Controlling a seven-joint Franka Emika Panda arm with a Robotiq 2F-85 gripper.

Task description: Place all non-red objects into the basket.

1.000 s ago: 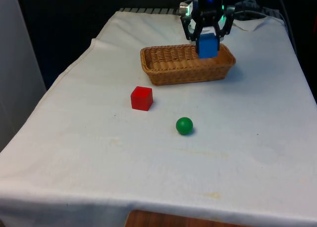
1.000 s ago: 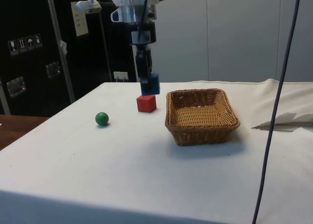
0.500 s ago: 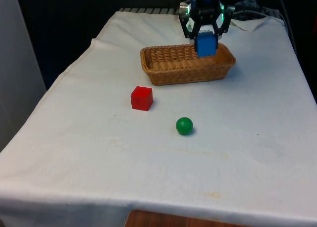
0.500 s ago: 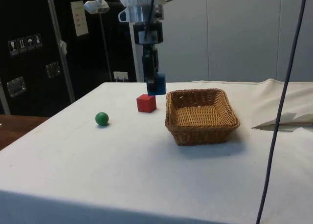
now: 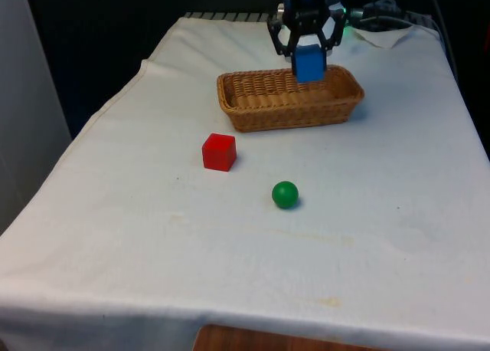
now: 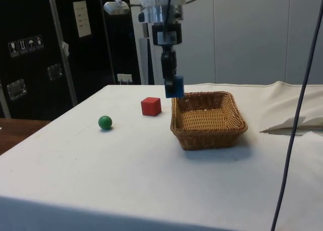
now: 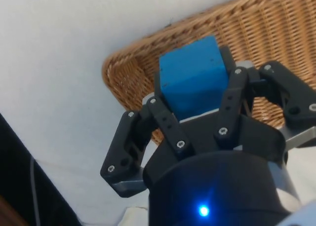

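My gripper (image 5: 309,60) is shut on a blue cube (image 5: 309,63) and holds it in the air above the wicker basket (image 5: 260,106), near the basket's corner on the front view's right. In the side view the blue cube (image 6: 174,87) hangs over the basket's rim (image 6: 174,112) on the side facing the red cube. The wrist view has the blue cube (image 7: 192,75) between the fingers (image 7: 165,122) with the basket's corner (image 7: 123,73) below it. A red cube (image 5: 219,152) and a green ball (image 5: 285,195) lie on the white cloth in front of the basket.
The basket (image 6: 208,119) holds nothing that I can see. A crumpled fold of white cloth (image 6: 290,125) lies beyond it at the table's far end. Open cloth stretches around the red cube (image 6: 151,106) and the green ball (image 6: 105,122).
The gripper has carried the blue cube from beside the basket to over its rim, drifting toward the front view's left and slightly up. The red cube and green ball have not moved.
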